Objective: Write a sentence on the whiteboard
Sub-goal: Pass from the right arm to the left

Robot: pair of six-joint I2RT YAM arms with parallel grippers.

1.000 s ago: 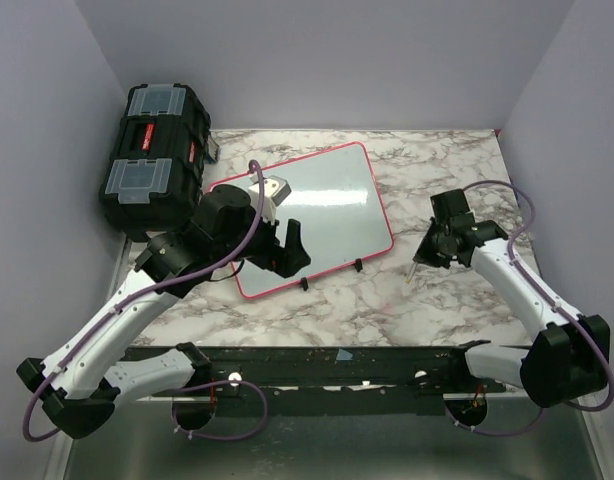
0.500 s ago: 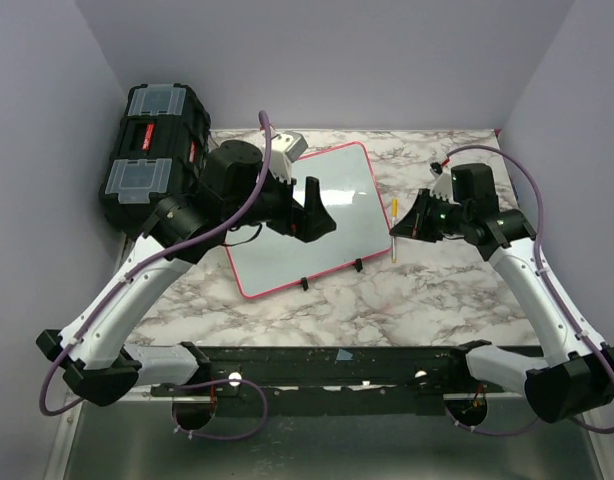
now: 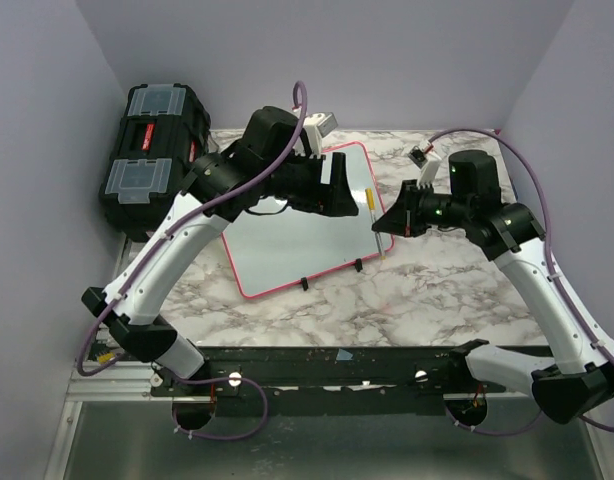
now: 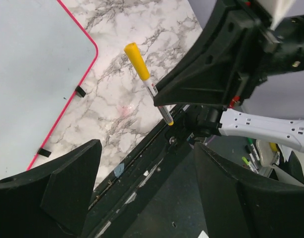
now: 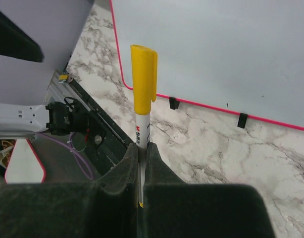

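Note:
The whiteboard point(image 3: 287, 240) lies flat on the marble table, white with a pink-red frame and small black clips on its near edge; its surface point(image 5: 216, 44) looks blank, and the sentence is not in view. My right gripper point(image 5: 142, 153) is shut on a marker point(image 5: 143, 84) with a yellow cap, held upright over the board's right edge point(image 3: 374, 215). My left gripper point(image 4: 147, 198) hangs above the board's right side point(image 3: 339, 190), open, nothing between its fingers. It faces the marker point(image 4: 142, 74) from a short distance.
A black toolbox point(image 3: 152, 160) stands at the table's back left, next to the board. The black mounting rail point(image 3: 317, 365) runs along the near edge. Grey walls close in the left, back and right sides.
My left arm has swung up and to the right, across the board toward its right edge. My right gripper has risen and moved left with the marker, meeting it there.

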